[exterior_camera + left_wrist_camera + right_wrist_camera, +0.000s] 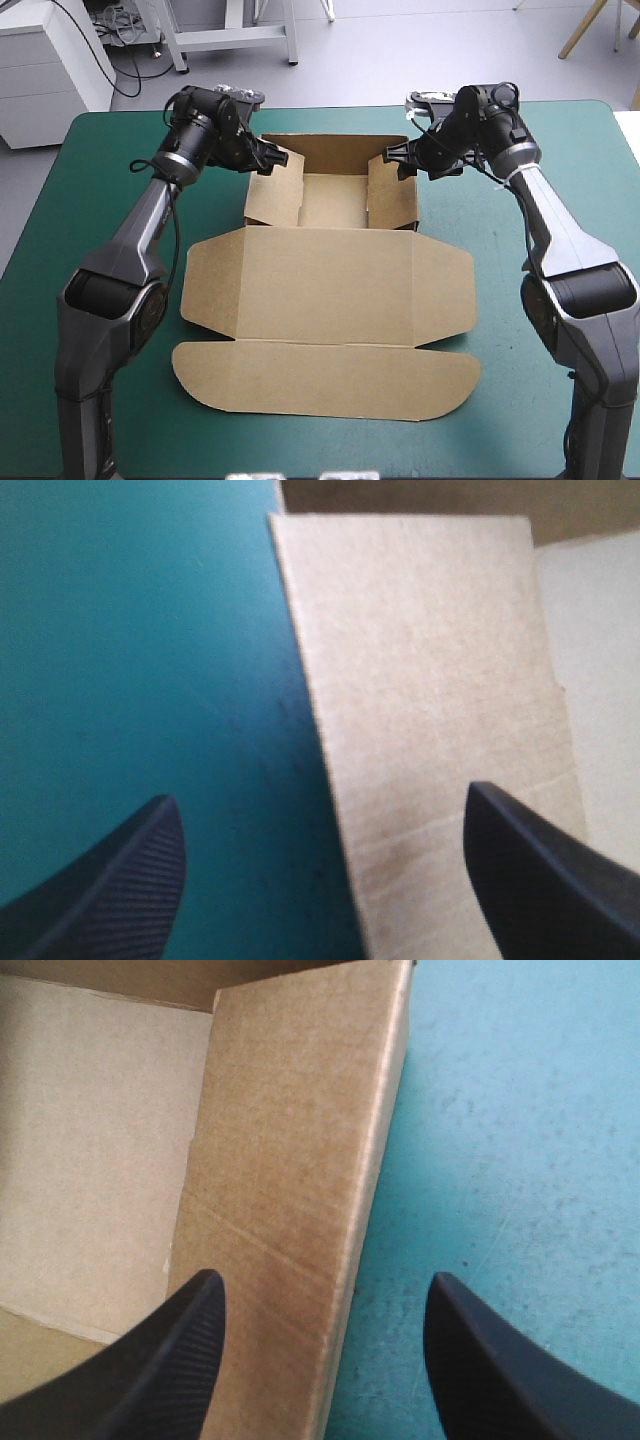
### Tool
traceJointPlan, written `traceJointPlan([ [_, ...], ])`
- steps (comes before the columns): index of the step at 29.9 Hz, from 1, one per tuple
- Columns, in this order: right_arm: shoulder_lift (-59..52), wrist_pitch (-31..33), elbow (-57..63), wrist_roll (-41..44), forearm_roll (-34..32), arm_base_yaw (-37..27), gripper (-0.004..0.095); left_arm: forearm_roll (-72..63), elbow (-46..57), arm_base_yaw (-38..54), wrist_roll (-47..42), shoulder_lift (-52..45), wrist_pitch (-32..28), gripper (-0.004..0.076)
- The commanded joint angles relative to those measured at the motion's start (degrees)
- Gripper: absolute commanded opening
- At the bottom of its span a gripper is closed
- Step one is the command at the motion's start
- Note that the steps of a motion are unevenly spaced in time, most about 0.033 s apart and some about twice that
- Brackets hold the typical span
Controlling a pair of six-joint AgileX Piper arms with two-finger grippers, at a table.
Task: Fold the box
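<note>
The brown box (pixel 330 290) lies mid-table, its lid and front flap flat toward the near edge. At its far end the tray part has a back wall and two side walls raised. My left gripper (pixel 270 158) is open at the far end of the left side wall (pixel 275 195). In the left wrist view that wall (pixel 430 680) stands between the spread fingers of the gripper (pixel 325 875). My right gripper (pixel 395 157) is open at the far end of the right side wall (pixel 392 195). In the right wrist view the gripper (pixel 325 1355) straddles this wall's (pixel 290 1160) top edge.
Teal-green cover (pixel 90 230) stretches on both sides of the box, and also shows in the left wrist view (pixel 140 660) and right wrist view (pixel 510 1130). The table's far edge (pixel 330 108) runs close behind both grippers.
</note>
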Motion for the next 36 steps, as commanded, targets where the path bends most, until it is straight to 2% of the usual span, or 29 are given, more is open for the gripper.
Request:
traceJointPlan([
  [1, -6.7, -0.7, -2.0, -0.7, -0.9, -0.1, 0.0545, 4.5, -2.4, -0.5, 0.5, -8.7, 1.1, 0.0508],
  [4, -9.3, -0.2, -2.0, -0.9, -1.4, -0.1, 0.0545, 7.3, -2.3, -1.0, 1.4, -12.5, 2.7, 0.0482],
  [11, -11.0, -0.2, -1.9, -0.2, 1.5, -0.1, 0.0545, 6.1, 3.0, -1.7, 5.1, -22.9, 2.7, 0.0478],
  [21, -8.1, -0.2, -1.7, 0.0, 2.1, 0.2, 0.0546, 6.6, 27.8, -1.7, 6.6, -42.4, 0.6, 0.0472],
  [26, -5.6, -0.2, -1.6, 0.9, -5.2, 3.0, 0.0564, 6.4, 40.6, -1.7, 6.7, -52.9, -2.8, 0.0472],
  [36, -0.7, -0.2, -1.6, 4.9, -4.6, 5.0, 0.0563, 6.3, 52.8, -1.7, 6.7, -66.0, -4.4, 0.0472],
])
